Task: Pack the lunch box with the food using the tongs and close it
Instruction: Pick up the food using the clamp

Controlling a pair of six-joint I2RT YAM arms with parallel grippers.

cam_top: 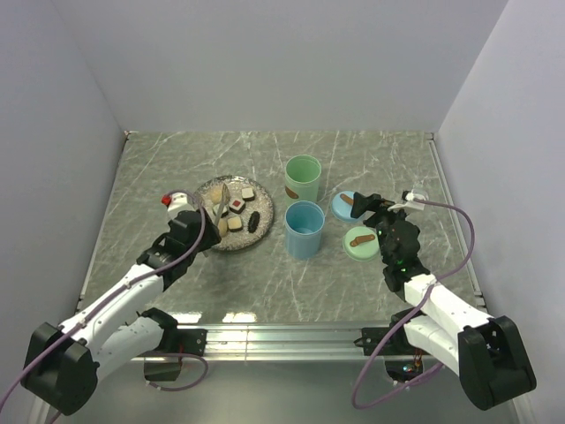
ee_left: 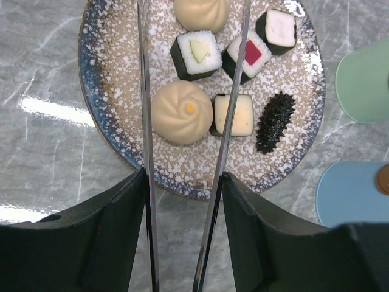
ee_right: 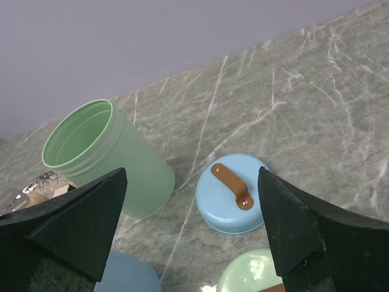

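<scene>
My left gripper [ee_left: 183,176] is shut on the silver tongs [ee_left: 146,91], one arm against each finger. The tongs reach out over the speckled plate [ee_left: 109,79] with their arms apart. A round beige bun [ee_left: 181,112] lies between the arms; a second bun [ee_left: 202,13] is farther up. The right arm crosses a red-topped cube [ee_left: 252,55] and a pale cube [ee_left: 236,115]. A dark oblong piece [ee_left: 275,121] lies at the plate's right. The lunch box stands as an open green container [cam_top: 303,178] and an open blue one [cam_top: 305,229]. My right gripper [ee_right: 191,176] is open and empty above the lids.
A blue lid [ee_right: 234,191] with a brown handle lies flat on the marble table beside a green lid [ee_right: 255,277]. The green container [ee_right: 106,155] is just left of the right gripper. Grey walls enclose the table on three sides.
</scene>
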